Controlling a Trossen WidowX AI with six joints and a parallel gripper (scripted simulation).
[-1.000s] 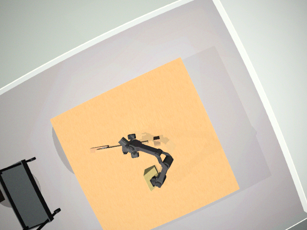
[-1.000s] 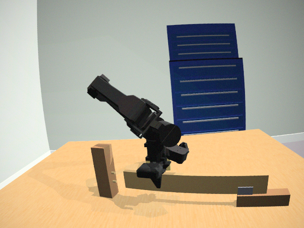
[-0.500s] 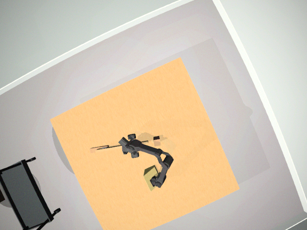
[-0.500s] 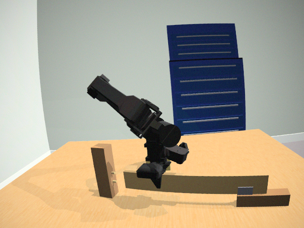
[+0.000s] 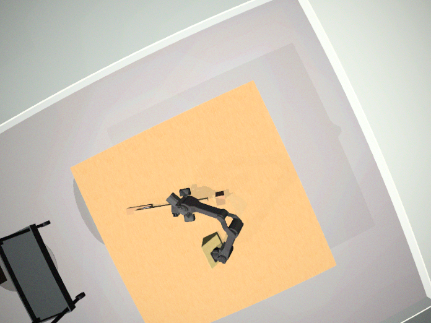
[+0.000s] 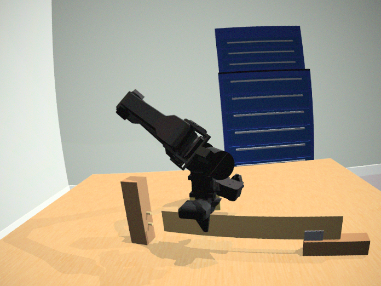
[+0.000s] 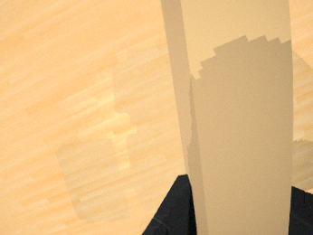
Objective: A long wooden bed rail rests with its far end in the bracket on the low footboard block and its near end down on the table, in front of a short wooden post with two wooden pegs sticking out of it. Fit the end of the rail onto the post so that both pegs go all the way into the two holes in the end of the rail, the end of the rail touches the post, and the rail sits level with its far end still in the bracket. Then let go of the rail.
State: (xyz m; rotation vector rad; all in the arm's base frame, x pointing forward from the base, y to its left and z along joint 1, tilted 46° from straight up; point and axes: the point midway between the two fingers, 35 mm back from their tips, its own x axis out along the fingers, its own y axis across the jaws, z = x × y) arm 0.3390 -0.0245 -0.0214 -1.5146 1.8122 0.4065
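Observation:
The long wooden rail (image 6: 261, 227) (image 7: 244, 136) is raised off the table at its near end and looks about level. Its far end sits behind the grey bracket plate (image 6: 313, 235) on the low footboard block (image 6: 335, 247) (image 5: 130, 211). My gripper (image 6: 206, 226) (image 7: 210, 180) is shut on the rail, nearer its post end, with one finger on each side. The upright post (image 6: 135, 212) (image 5: 220, 198) stands left of the rail in the exterior view. Its upper peg (image 6: 149, 212) and lower peg (image 6: 150, 224) face the rail end across a small visible gap. The holes are hidden.
The arm rises from an olive-yellow block (image 5: 210, 249) on the wooden table (image 5: 226, 138) and reaches over the rail. A blue cabinet (image 6: 264, 89) stands behind the table. A dark-framed cart (image 5: 34, 274) stands on the floor beyond the table's edge.

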